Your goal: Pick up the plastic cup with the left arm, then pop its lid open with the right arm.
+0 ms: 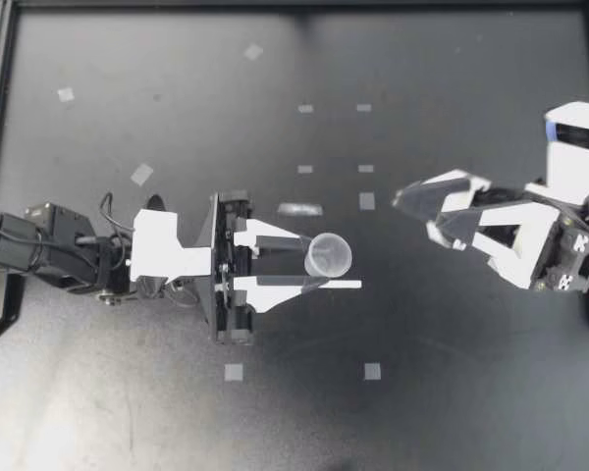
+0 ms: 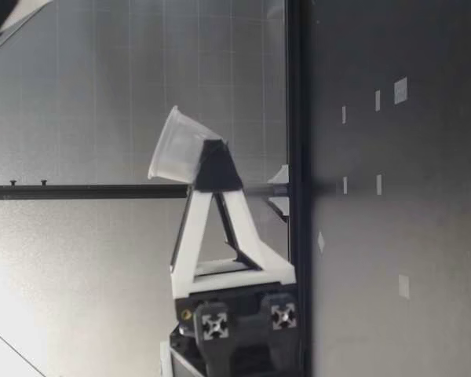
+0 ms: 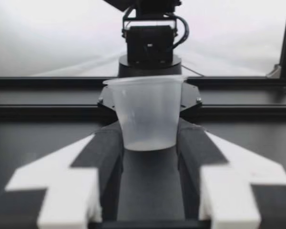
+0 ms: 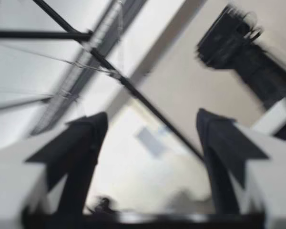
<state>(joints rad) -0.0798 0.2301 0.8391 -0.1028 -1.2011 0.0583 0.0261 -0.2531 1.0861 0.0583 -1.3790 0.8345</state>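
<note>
Closest in, my left gripper (image 1: 336, 262) is pinching a small translucent plastic cup (image 1: 330, 254) near its base, both fingers pressing its sides. Cup is hanging above the black table (image 1: 177, 412), mouth facing up, long axis tilting slightly off vertical. My right gripper (image 1: 414, 214) is hovering well apart, fingers spread, gripping nothing.

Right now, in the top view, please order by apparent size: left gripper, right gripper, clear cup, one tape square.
1. left gripper and right gripper: about alike, so not ranked against each other.
2. clear cup, held in the left gripper.
3. tape square, smallest.
</note>
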